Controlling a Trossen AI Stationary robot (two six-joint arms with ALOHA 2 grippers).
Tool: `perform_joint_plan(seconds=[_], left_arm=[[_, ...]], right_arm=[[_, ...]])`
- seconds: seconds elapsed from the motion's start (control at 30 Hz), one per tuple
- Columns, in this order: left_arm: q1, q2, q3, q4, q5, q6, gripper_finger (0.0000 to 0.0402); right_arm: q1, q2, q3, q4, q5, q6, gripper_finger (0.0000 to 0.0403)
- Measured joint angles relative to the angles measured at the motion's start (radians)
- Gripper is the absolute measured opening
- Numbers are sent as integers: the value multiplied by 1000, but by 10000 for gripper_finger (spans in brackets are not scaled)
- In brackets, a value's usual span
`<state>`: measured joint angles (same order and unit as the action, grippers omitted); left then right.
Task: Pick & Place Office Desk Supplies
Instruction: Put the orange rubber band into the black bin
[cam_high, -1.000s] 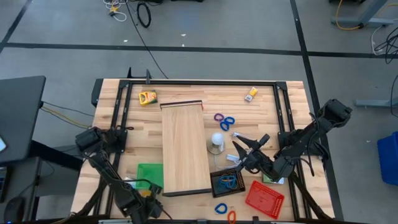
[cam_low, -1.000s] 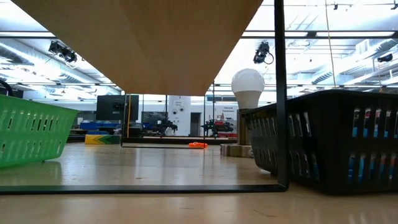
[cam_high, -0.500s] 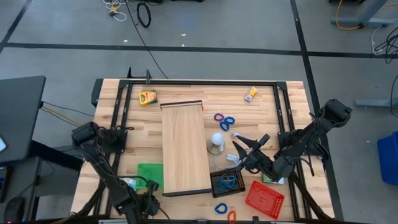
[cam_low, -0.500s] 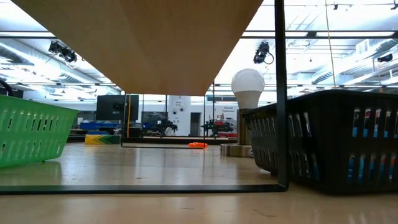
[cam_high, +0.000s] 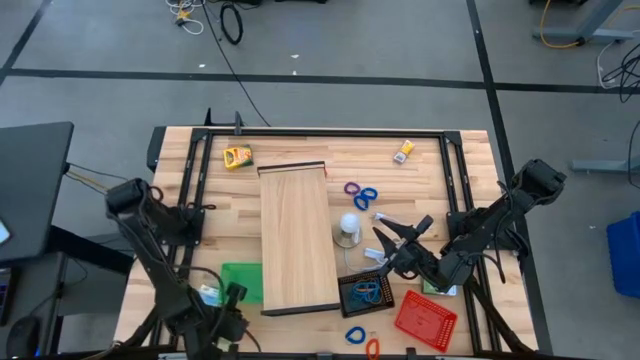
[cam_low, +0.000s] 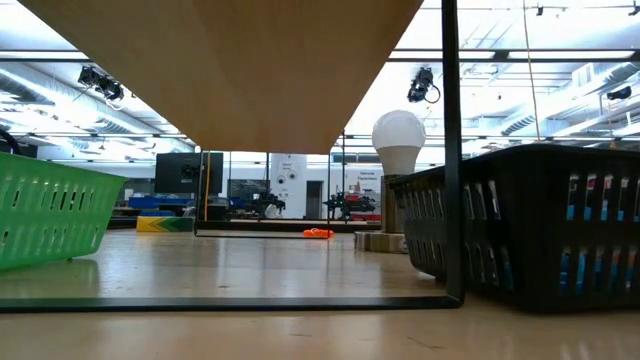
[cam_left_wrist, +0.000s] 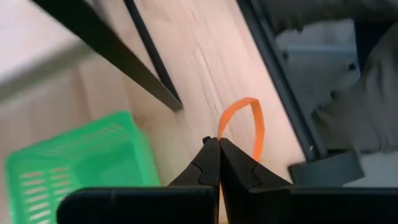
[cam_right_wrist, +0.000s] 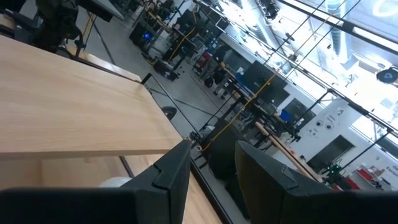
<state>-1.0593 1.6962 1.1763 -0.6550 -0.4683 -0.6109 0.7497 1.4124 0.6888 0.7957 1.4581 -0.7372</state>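
Pinching an orange loop clip (cam_left_wrist: 244, 126) between closed fingers, the left gripper (cam_left_wrist: 217, 149) hangs over the near left part of the table (cam_high: 220, 190), beside the green mesh tray (cam_high: 240, 279); in the left wrist view the loop stands up from the fingertips above bare wood. The right gripper (cam_high: 392, 243) waits with its fingers spread apart near the middle right of the table, just beside the white light bulb (cam_high: 348, 226) and above the black mesh tray (cam_high: 364, 293), which holds some blue loops. A red mesh tray (cam_high: 424, 319) lies to the right of that one. Purple and blue loops (cam_high: 360, 194) rest right of the long wooden board (cam_high: 296, 238), more loops (cam_high: 361, 340) lie at the near edge, and two small card boxes (cam_high: 237, 156) sit toward the far side.
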Motion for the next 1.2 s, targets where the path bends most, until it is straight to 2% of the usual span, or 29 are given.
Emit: perform_joint_plan(seconds=[0.23,0.4,0.5,0.7,0.87,1.03,1.2], left_arm=[[-28,-107,0,18,-135,19,1],[-21,-174,0,114,-264,147,1],[3,-211,1,178,-307,241,1],[81,-255,2,275,-382,422,1],[181,-257,2,327,-468,529,1],[298,-257,2,394,-474,621,1],[413,-257,2,528,-389,731,1]], right_arm=[[-1,0,0,0,-24,2,137],[-1,0,0,0,-76,27,137],[-3,0,0,-1,-114,49,137],[-15,0,0,-2,-243,142,137],[-48,0,0,-5,-408,308,140],[-95,0,0,-15,-630,476,168],[-138,0,0,-26,-682,547,195]])
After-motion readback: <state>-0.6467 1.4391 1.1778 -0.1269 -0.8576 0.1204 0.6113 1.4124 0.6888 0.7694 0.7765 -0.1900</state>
